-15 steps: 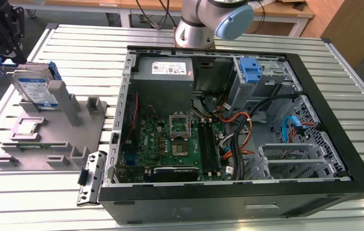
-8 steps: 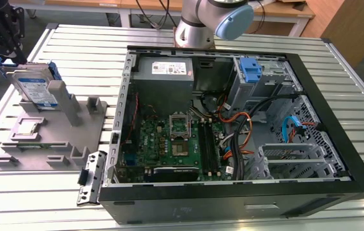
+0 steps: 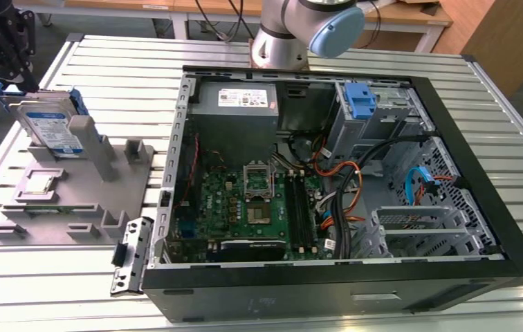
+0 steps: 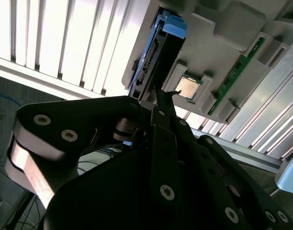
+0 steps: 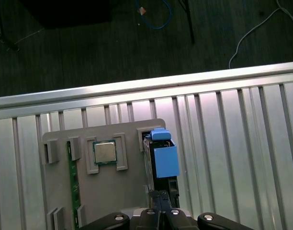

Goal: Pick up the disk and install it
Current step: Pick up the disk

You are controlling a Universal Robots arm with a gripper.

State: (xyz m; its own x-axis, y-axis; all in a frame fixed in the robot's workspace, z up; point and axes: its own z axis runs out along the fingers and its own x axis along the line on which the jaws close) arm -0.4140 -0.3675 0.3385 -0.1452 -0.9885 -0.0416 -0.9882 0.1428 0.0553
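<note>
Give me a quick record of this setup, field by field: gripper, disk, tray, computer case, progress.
Gripper: shut, close over the disk, not gripping it
Disk: standing on edge in a slot of the grey tray, exterior view's left
Tray also holds: processor chip, memory stick
Computer case: open, lying on the slatted table, exterior view's right of the tray
Progress: disk not yet picked up
</note>
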